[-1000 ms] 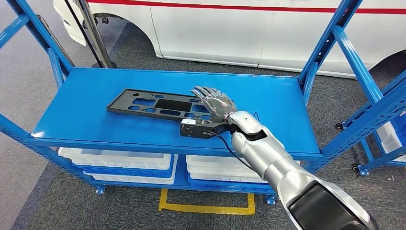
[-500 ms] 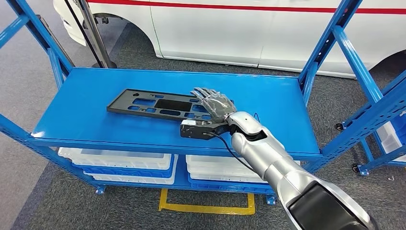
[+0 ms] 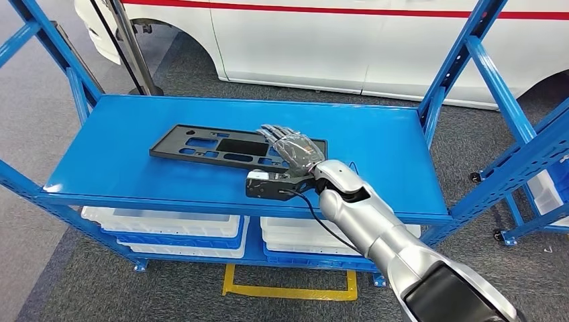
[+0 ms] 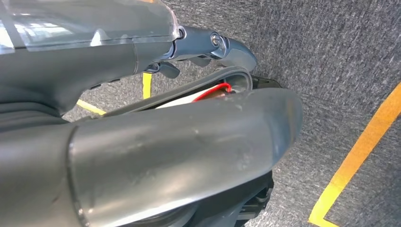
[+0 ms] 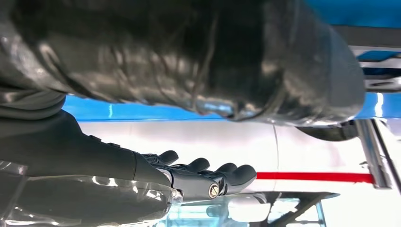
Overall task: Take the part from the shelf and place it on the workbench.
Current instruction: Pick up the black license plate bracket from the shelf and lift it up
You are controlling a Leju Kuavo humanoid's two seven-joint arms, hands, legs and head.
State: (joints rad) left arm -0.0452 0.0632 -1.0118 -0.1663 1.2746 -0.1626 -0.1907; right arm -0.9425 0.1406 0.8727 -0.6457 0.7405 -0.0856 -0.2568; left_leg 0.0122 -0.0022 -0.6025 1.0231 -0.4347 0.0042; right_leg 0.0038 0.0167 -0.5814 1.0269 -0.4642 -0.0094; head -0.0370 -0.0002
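Part [image 3: 221, 146] was a flat black plate with cut-out slots and holes, lying face-down on the blue shelf [image 3: 376, 144] near the middle of the head view. Its long axis ran from the left of the frame toward the centre-right, tilting slightly downward to the right. It looked rigid, thin and probably light, likely moulded plastic or stamped sheet, with a smooth face that could slide on the painted deck; since it lay flush, an edge or one of the openings seemed the best place to get fingers under. The right hand [image 3: 293, 145] lay over the plate's right end, fingers stretched out flat and apart, holding nothing. The left hand [image 4: 189, 45] appeared in the left wrist view above grey carpet; whether it was open or closed could not be told
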